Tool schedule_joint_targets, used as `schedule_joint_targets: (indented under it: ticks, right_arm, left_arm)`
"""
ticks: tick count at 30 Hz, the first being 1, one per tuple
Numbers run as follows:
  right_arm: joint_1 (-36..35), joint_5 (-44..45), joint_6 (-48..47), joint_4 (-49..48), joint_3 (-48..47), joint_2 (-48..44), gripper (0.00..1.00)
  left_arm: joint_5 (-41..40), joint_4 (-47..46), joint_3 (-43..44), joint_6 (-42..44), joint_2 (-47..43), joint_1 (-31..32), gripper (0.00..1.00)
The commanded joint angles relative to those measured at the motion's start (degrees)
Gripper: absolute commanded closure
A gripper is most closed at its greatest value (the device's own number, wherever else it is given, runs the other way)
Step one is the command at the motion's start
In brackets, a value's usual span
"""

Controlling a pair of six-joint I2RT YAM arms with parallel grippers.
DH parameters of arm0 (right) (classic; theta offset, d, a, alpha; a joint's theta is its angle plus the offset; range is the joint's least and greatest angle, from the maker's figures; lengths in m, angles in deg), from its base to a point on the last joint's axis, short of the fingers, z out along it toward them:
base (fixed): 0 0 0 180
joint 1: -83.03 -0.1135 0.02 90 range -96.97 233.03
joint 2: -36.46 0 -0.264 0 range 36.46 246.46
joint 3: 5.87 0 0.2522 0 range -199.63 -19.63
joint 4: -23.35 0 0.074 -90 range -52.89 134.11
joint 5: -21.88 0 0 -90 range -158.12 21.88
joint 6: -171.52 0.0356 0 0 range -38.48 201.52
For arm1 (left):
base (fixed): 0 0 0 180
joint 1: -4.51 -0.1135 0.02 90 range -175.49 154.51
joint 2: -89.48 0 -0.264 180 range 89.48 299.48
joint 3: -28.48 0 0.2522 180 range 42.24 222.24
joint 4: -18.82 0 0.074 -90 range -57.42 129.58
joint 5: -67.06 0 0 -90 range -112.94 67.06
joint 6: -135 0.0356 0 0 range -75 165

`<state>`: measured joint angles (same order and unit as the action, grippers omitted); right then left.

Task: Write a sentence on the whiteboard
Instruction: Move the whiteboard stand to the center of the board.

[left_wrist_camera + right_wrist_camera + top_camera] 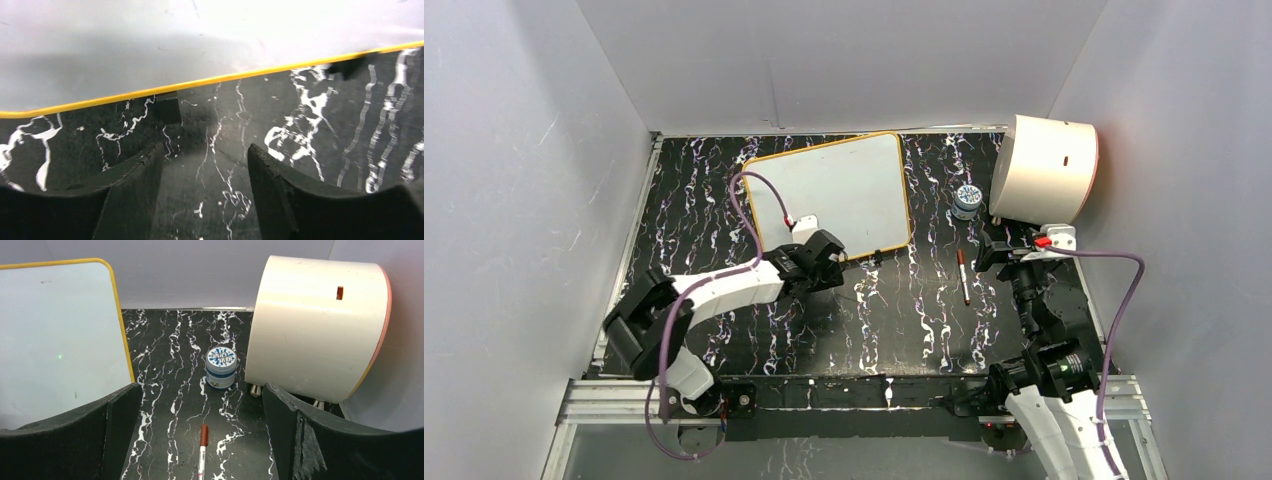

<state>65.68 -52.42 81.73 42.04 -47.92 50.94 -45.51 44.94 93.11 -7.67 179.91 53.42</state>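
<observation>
The whiteboard (834,195) lies tilted at the back of the black marbled mat, its yellow rim (210,81) running across the left wrist view. Its face is blank white; the sentence is out of view. My left gripper (829,262) hovers at the board's near edge, and in the left wrist view this gripper (205,147) stands open with only mat between its fingers. A white marker with a dark red cap (963,276) lies on the mat right of the board. My right gripper (986,250) is open just right of it, and the marker (202,450) shows between its wide-apart jaws (200,390).
A cream half-cylinder drum (1046,170) stands at the back right, with a small blue-and-white jar (967,200) beside it. A small black block (168,107) sits under the board's near rim. Grey walls enclose the mat on three sides.
</observation>
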Motion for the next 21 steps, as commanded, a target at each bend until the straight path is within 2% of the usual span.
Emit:
schedule_joint_targets:
  ticks: [1, 4, 9, 14, 17, 21]
  right_arm:
    - [-0.27, -0.22, 0.67, 0.72, -3.25, 2.32, 0.01]
    - [-0.27, -0.22, 2.13, 2.59, -5.13, 4.84, 0.01]
    - [-0.28, 7.16, 8.66, 11.39, -11.57, 13.67, 0.01]
    - [-0.26, 3.38, 11.75, 18.94, -15.94, 19.52, 0.01]
    - [-0.29, 0.27, 12.29, 21.09, -16.75, 20.75, 0.01]
    - [-0.34, 0.13, 14.24, 25.28, -18.45, 24.82, 0.01]
  left_arm:
    - [-1.55, 2.71, 0.09, 6.00, -10.01, 0.31, 0.38]
    - [-2.73, 4.83, 1.47, 11.80, -14.68, 0.25, 0.30]
    - [-6.92, 7.02, 2.52, 21.91, -22.29, -0.13, 0.20]
    - [-11.39, 9.87, 6.62, 30.11, -25.06, -2.15, 0.17]
    - [-13.55, 11.01, 9.65, 34.00, -26.00, -4.22, 0.11]
    - [-14.04, 6.78, 7.89, 38.60, -29.88, -6.51, 0.10]
